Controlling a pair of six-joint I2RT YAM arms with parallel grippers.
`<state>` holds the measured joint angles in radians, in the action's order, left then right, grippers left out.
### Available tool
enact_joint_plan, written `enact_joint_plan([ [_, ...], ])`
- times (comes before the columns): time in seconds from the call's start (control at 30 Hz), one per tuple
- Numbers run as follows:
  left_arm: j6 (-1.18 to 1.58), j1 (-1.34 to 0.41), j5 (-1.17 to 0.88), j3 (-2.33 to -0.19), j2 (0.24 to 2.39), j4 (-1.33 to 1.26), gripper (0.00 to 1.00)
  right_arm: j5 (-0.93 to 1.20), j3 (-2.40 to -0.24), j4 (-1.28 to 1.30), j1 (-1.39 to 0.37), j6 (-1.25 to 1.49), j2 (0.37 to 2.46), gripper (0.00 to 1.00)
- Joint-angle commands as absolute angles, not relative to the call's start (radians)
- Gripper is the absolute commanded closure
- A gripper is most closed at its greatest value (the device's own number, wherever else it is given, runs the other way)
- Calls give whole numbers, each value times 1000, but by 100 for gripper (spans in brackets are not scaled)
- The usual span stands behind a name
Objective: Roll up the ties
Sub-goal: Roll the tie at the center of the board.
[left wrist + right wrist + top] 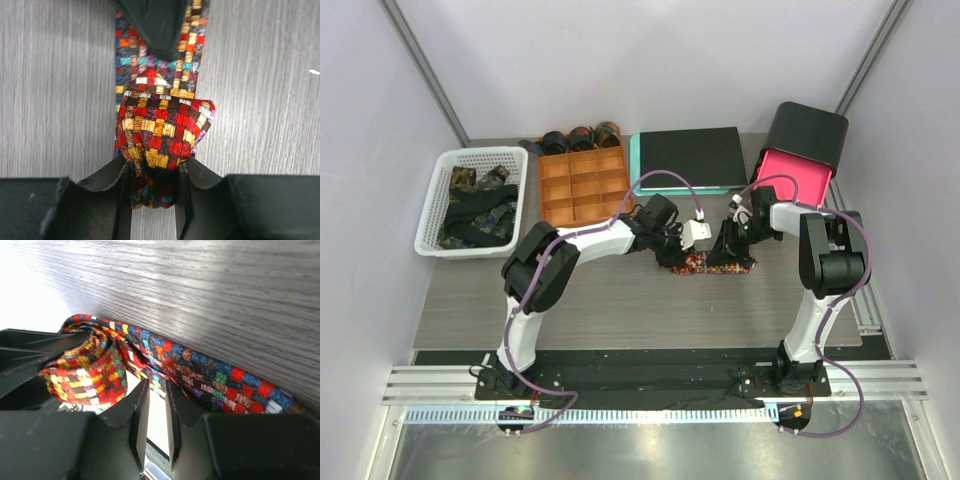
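The red-orange check tie [705,265] lies on the grey table in the middle, between both arms. My left gripper [152,187] is shut on its rolled end [160,130], a thick coil standing up between the fingers. The flat strip [187,55] runs away from the coil. My right gripper [156,390] is at that strip [215,377]. Its jaws stand a narrow gap apart, with the tie's edge at the fingertips. In the top view the left gripper [682,250] and right gripper [732,248] are close together. Dark patterned ties [475,205] fill a basket.
A white basket [432,205] stands at the far left. An orange compartment tray [582,185] sits beside it, with three dark rolls [580,137] behind. A black pad on a teal board [685,158] and a black-and-pink box [805,150] stand at the back right.
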<state>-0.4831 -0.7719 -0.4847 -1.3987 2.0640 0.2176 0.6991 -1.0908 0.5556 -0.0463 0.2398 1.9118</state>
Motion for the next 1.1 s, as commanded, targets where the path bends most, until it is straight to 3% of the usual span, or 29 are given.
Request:
enact_joint_plan([
  [0.0, -445, -756, -339, -1382, 1982, 321, 87, 560, -1042, 652, -44, 199, 1959, 75],
  [0.27, -445, -759, -301, -1299, 1962, 282, 83, 549, -1048, 670, -55, 190, 1962, 74],
  [0.47, -491, -764, -265, -1342, 2035, 343, 81, 711, -1060, 625, -77, 212, 1899, 73],
  [0.7, -511, -764, -265, -1347, 2042, 357, 75, 845, -1087, 473, -127, 387, 1828, 54],
  [1.07, -523, -764, -284, -1350, 2046, 365, 70, 885, -1088, 307, -190, 523, 1884, 54],
])
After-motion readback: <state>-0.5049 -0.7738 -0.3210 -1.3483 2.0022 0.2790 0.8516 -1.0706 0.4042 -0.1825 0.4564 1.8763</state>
